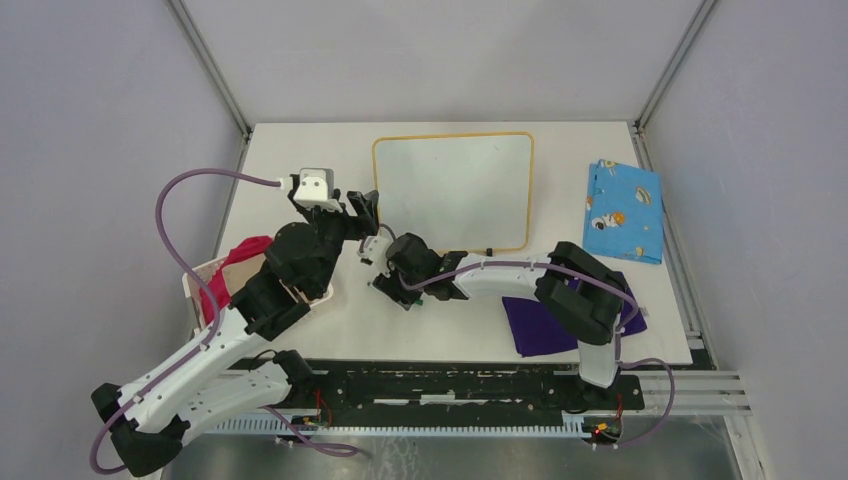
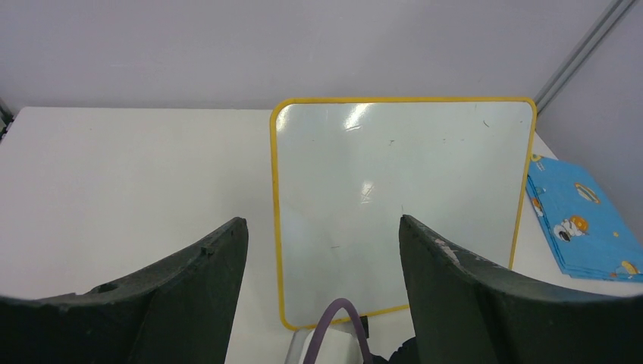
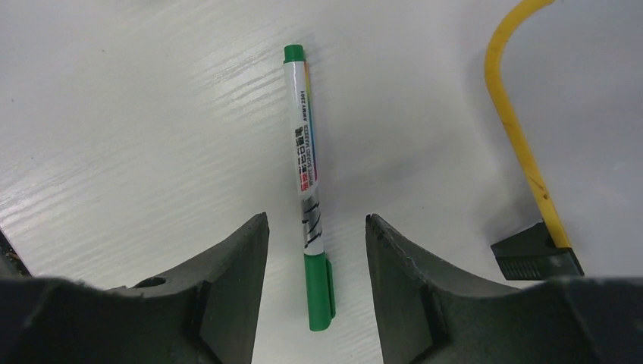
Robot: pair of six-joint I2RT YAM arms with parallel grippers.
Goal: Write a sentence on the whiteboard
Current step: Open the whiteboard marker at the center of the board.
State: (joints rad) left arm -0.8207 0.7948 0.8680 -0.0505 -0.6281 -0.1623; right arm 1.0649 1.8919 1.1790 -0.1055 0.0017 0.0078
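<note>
Whiteboard: glossy white rectangular whiteboard [image 1: 453, 190] with rounded corners and a thin yellow rim. It lies flat at the far middle of the white bench [image 1: 290, 160], and its surface is bare of writing apart from a few specks.
Marker: slim white plastic marker [image 3: 307, 174] with a green cap and green end plug. It lies flat on the bench near the board's near left corner.
Right pincer: the right pincer [image 3: 316, 220] hangs over the marker with its jaws apart, straddling the barrel. Neither side touches it, and it holds nothing.
Left pincer: the left pincer [image 2: 322, 220] is raised and faces the board, jaws wide, with nothing between them.
Handling: the marker looks light, stiff and smooth. Its round barrel would likely roll or squirt aside under an off-centre squeeze. The board looks slick and may slide under pen pressure.
Where to grip: across the white barrel near its middle, clear of the cap. The cap appears to be on and would have to come off, probably with the other pincer.
Other things: a blue patterned cloth [image 1: 623, 210] lies right of the board and a purple cloth [image 1: 535, 325] lies under the right arm. A red cloth [image 1: 245, 250] sits in a white basket [image 1: 188, 283] at the left.
Hidden: from above, the right wrist covers the marker. The barrel print is too small to read. A small black piece [image 3: 534, 256] sits at the rim, purpose unclear. The left arm covers much of the basket.
</note>
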